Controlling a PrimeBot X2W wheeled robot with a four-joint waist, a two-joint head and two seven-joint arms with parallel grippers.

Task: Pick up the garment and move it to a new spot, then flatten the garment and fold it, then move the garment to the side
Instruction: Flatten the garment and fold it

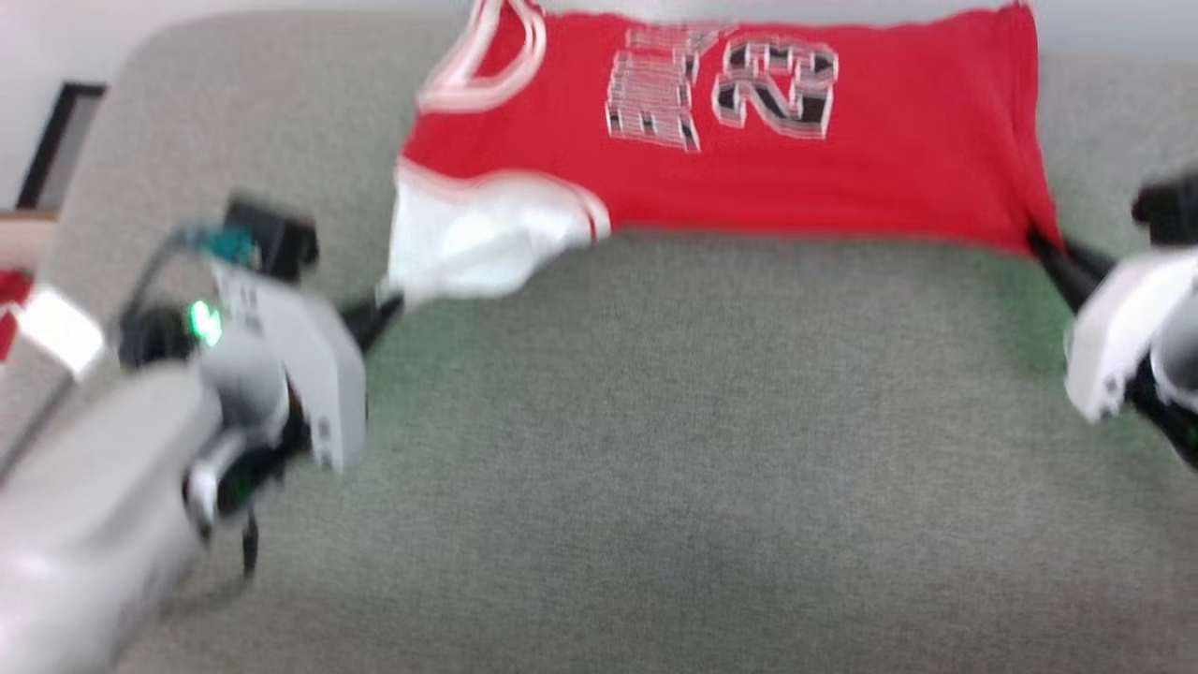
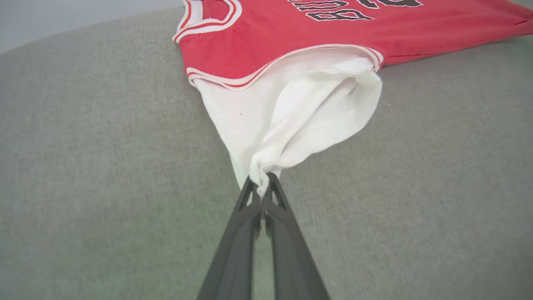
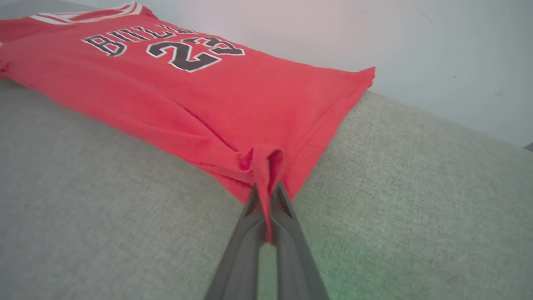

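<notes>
The garment [image 1: 749, 159] is a red T-shirt with a white sleeve and black-and-white lettering, spread across the far part of a grey cushion. My left gripper [image 1: 386, 307] is shut on the tip of the white sleeve [image 2: 291, 116], which bunches between its fingertips [image 2: 261, 183]. At the other side, my right gripper [image 1: 1041, 245] is shut on the red hem corner [image 3: 266, 166], with fabric pinched between its fingers [image 3: 266, 193]. The shirt [image 3: 187, 96] hangs stretched between both grips, its near edge slightly lifted.
The grey fabric cushion [image 1: 655, 449] stretches wide in front of the shirt. A pale wall [image 3: 374, 37] rises behind the cushion's far edge. A dark frame [image 1: 56, 140] and a red-and-white object [image 1: 19, 300] sit at the far left.
</notes>
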